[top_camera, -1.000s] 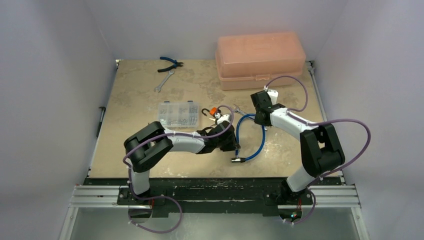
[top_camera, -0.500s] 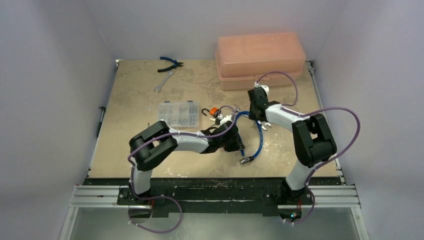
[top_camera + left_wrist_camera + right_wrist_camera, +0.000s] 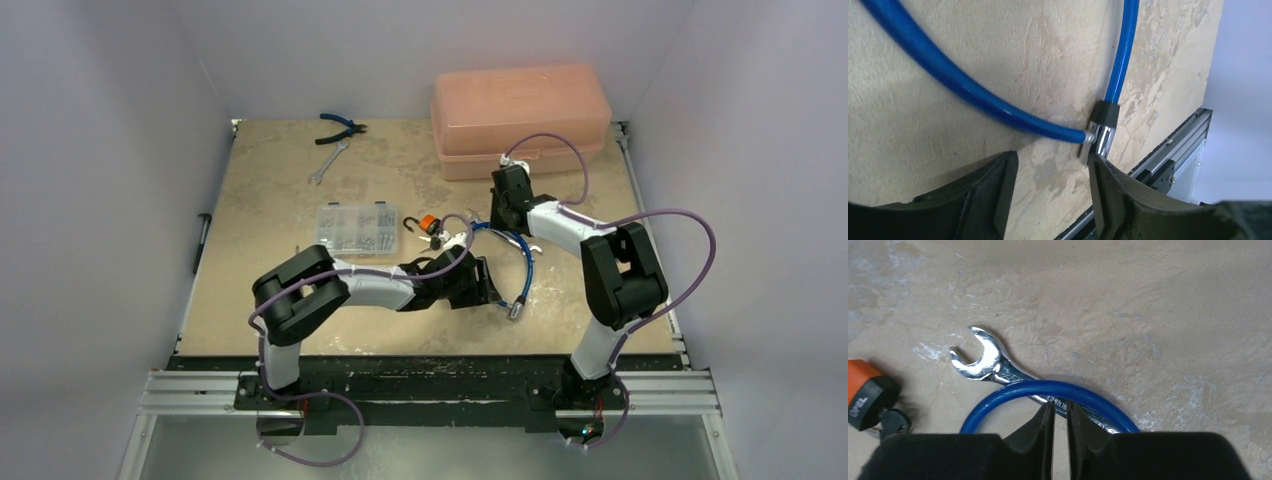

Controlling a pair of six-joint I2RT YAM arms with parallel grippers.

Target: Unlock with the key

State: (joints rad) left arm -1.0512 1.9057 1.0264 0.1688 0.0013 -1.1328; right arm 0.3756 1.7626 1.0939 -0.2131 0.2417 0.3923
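— Left hand (image 3: 1051,161) is spread over the blue cable (image 3: 973,95) end. Right hand (image 3: 1057,412) is almost pressed together, pinching nothing.
— The key (image 3: 895,421) lies just beside the orange padlock (image 3: 863,387). It looks tiny, light and slippery, so I'd pinch its black head.
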